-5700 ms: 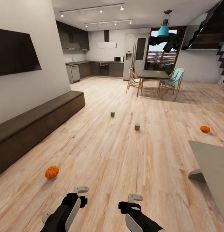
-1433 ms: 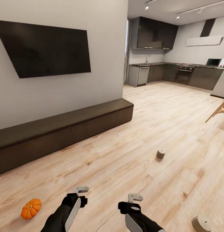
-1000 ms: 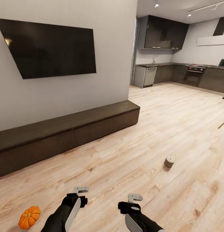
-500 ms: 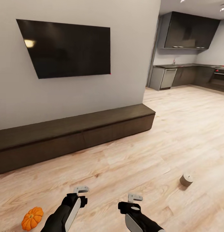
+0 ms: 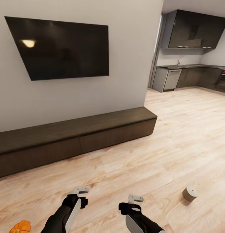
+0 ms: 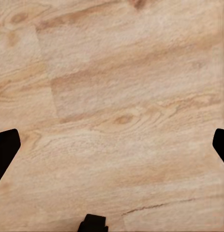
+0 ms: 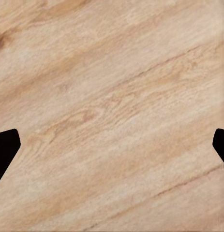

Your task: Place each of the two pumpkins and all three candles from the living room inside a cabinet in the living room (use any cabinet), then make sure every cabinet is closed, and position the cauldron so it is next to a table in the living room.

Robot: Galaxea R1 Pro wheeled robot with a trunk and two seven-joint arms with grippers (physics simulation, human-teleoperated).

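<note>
Both arms ride low over the floor, left tool [image 5: 80, 191] and right tool [image 5: 135, 198] spread and empty, facing the closed cabinet [image 5: 73, 136]; a pumpkin [image 5: 20, 227] lies by the left arm, a candle [image 5: 190, 193] to the right.

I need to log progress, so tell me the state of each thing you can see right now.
Long dark-brown wood cabinet: drawers all shut.
Small orange ribbed pumpkin: on the floor, not stowed.
Short grey cylindrical candle: on the floor, unlit.
Left hand: open, empty.
Right hand: open, empty.
Black wall television: off.
</note>
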